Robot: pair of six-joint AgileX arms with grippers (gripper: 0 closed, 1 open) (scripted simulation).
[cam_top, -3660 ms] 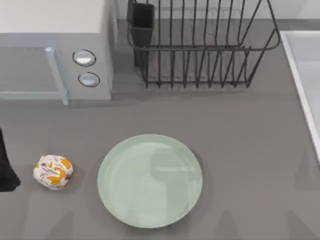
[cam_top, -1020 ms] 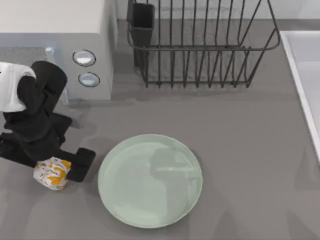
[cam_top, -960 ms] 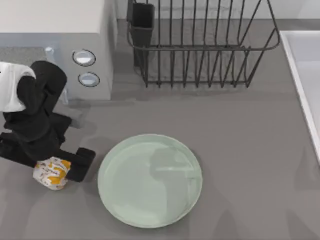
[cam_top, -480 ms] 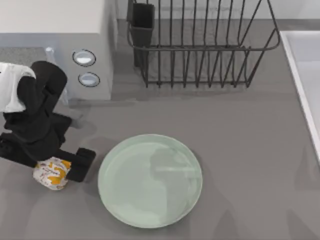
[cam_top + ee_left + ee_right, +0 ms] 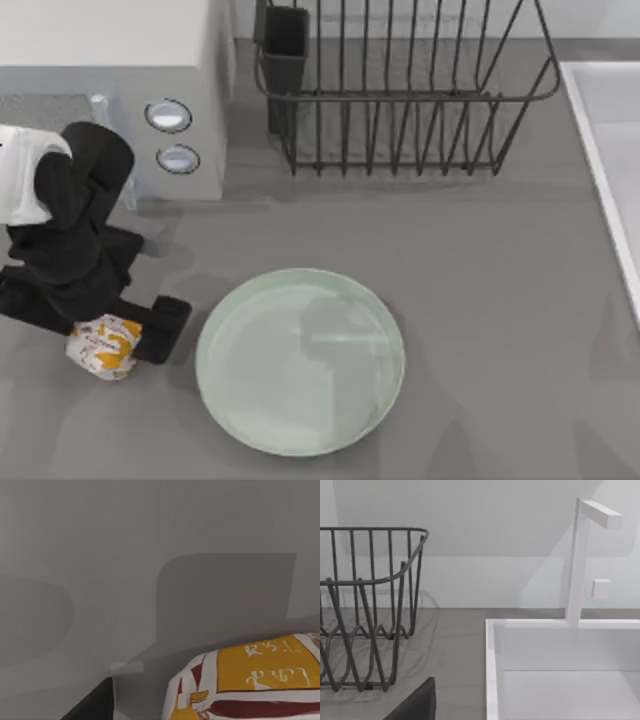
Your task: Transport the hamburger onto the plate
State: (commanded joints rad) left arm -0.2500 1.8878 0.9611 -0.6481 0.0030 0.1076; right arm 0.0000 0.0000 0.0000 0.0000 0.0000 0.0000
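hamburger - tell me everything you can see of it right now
The hamburger is a small rounded lump wrapped in white paper with orange-yellow patches; the left wrist view adds dark red bands and white print on the yellow. It sits on the grey table at the top view's left, apart from the plate. The left gripper is down over it, one dark finger beside it on the plate side, its upper part hidden under the arm. Whether the fingers press the wrapper cannot be told.
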